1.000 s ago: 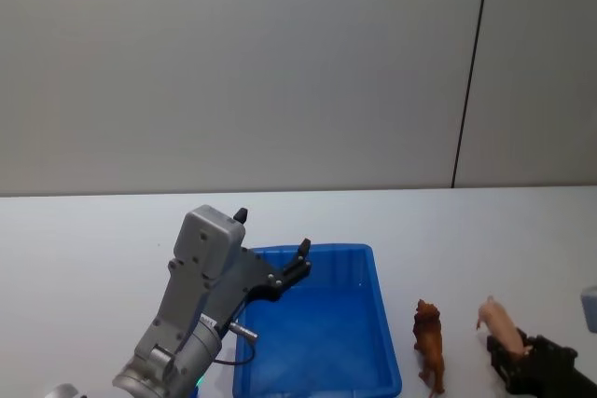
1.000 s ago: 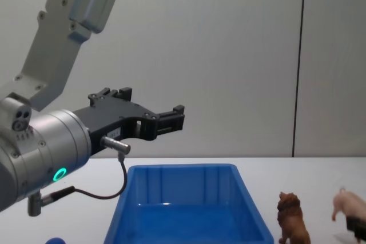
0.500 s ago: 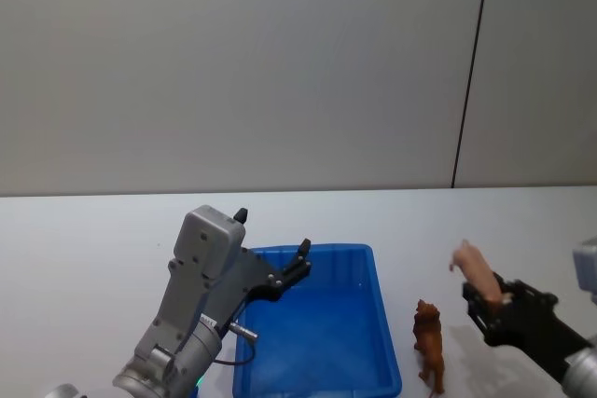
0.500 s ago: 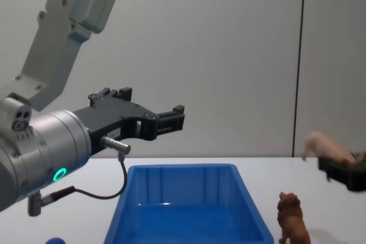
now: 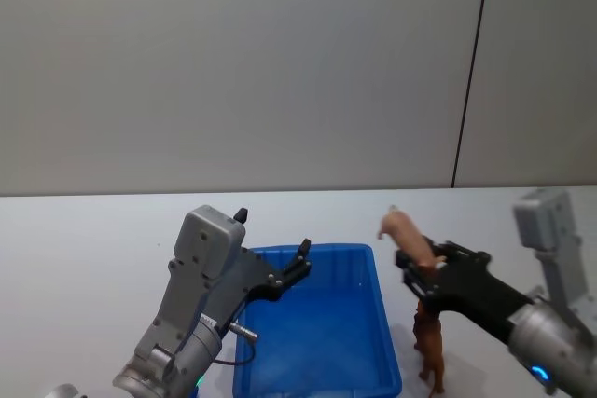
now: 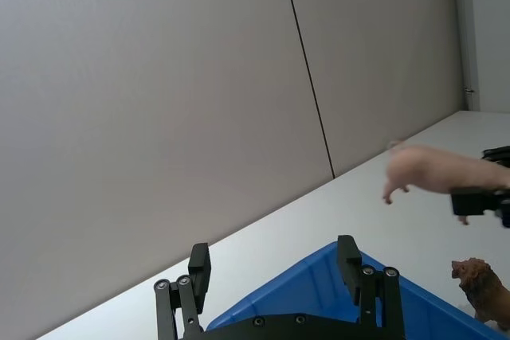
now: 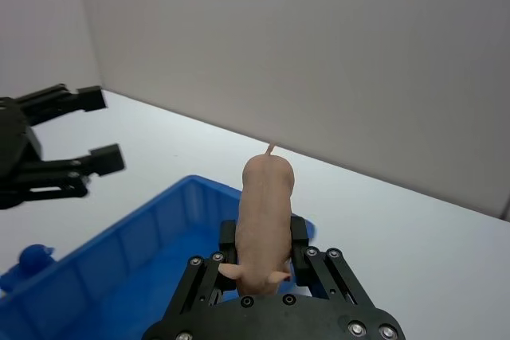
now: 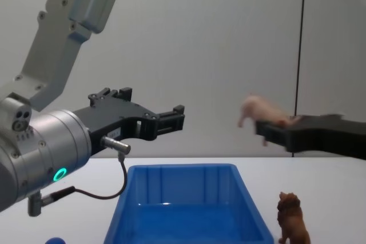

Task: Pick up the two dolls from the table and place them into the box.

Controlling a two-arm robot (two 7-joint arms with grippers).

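Gripping the pig (image 5: 403, 230) across its flanks, the right gripper (image 5: 417, 272) holds it in the air near the right rim of the box (image 5: 317, 342), above the lion (image 5: 430, 347). From these views I cannot tell whether the pig is over the blue interior or just outside the wall. In the right wrist view the black fingers (image 7: 299, 232) press on either side of the body toward its near end. Most of the pig juts out past them, with what looks like a thin tail at the far tip. The figurine is probably light, rigid plastic with a smooth, rounded skin, so weight is no worry. The likelier trouble is twisting or sliding between the pads, since so much of it overhangs the hold. A steady carry and a low release over the middle of the box should keep it from bouncing off the sloped wall. The lion stands upright on the table (image 5: 93, 240), just beside the box's right wall and apart from it, under the right arm. It looks equally stiff and light. Its torso is the place to pinch, because the legs and mane are thin and uneven and would give the pads a poor seat. The left gripper (image 6: 273, 248) hovers over the left part of the box with its fingers spread wide and nothing between them.
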